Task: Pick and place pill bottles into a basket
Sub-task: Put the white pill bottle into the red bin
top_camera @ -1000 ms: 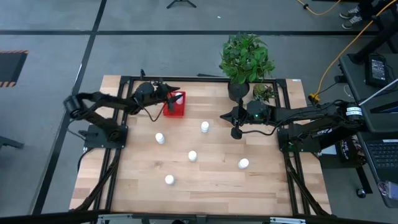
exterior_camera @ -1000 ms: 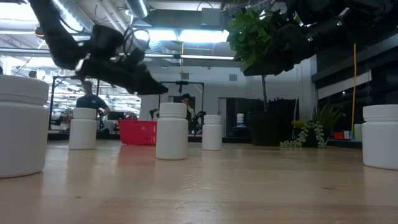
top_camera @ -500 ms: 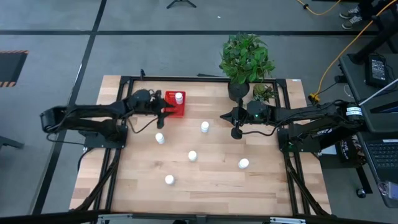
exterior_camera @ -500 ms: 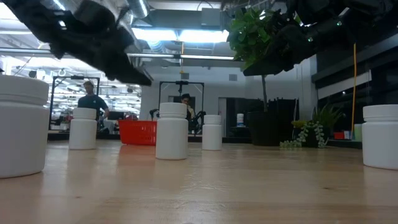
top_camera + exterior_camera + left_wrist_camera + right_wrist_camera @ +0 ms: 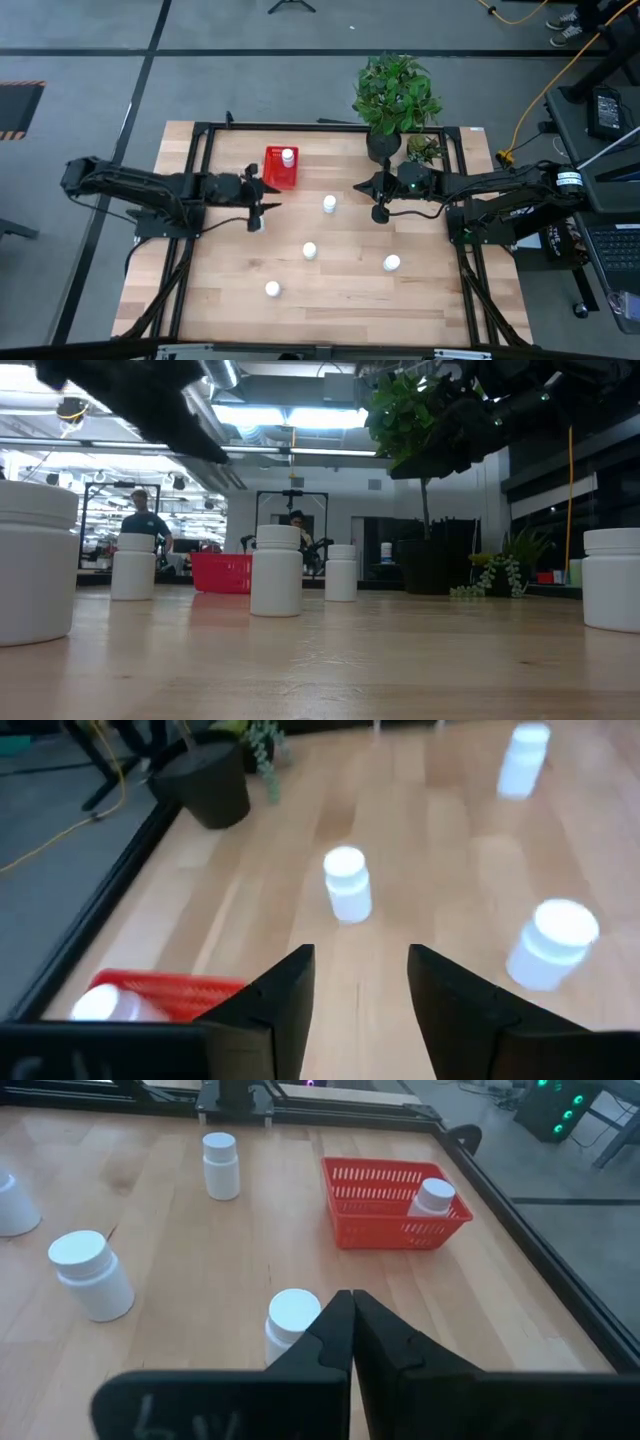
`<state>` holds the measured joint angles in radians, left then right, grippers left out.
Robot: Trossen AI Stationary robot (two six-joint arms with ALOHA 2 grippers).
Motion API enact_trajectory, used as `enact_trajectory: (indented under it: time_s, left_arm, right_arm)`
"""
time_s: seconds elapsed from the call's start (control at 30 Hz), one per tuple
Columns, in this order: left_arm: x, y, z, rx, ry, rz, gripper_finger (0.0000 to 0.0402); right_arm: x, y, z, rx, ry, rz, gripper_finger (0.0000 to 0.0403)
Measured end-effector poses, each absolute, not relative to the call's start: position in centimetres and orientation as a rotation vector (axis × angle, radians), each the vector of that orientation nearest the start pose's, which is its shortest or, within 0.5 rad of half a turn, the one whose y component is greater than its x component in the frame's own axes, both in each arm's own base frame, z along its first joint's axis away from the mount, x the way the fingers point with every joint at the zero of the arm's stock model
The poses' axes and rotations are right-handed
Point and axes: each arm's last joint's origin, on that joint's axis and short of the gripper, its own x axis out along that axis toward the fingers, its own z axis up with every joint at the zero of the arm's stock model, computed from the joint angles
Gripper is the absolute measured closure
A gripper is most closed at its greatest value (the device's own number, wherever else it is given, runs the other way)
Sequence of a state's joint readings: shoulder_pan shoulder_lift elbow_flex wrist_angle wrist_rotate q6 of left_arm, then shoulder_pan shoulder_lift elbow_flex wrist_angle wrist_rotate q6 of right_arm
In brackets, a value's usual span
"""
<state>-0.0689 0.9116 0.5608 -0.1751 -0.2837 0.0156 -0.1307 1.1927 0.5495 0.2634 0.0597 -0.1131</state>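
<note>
Basket [image 5: 282, 167]: one bottle [image 5: 288, 156] inside | left gripper [image 5: 262, 199] jaws apart, empty | right gripper [image 5: 379, 213] jaws clenched

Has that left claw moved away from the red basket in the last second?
Yes. The left gripper was over the basket; now it has pulled back toward the table's front, near a loose bottle.

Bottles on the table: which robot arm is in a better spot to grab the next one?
Probably the left. Its left gripper is open and empty, right over a pill bottle near the red basket, which holds one bottle already. The right gripper is shut and waits by the plant pot.
</note>
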Motion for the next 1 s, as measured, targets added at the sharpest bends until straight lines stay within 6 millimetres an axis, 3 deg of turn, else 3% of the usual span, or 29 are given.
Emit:
enact_trajectory:
  time_s: [0.23,0.47,0.83,1.0]
  left_arm:
    - [18.1,-3.3,26.2,0.025,0.602,0.277,0.0234]
    - [15.8,-4.5,25.2,-0.246,0.805,0.37,0.0231]
    - [14.6,-7.3,24.8,-0.569,0.979,0.18,0.023]
    - [14.1,-8.1,24.8,-0.554,0.967,0.183,0.023]
  right_arm:
    - [24.2,-3.4,21.4,-0.096,0.389,-0.167,0.0392]
    - [24.2,-3.3,21.3,-0.091,0.403,-0.166,0.0392]
    - [24.2,-3.4,21.3,-0.118,0.405,-0.161,0.0392]
    - [24.2,-3.4,21.3,-0.124,0.406,-0.16,0.0392]
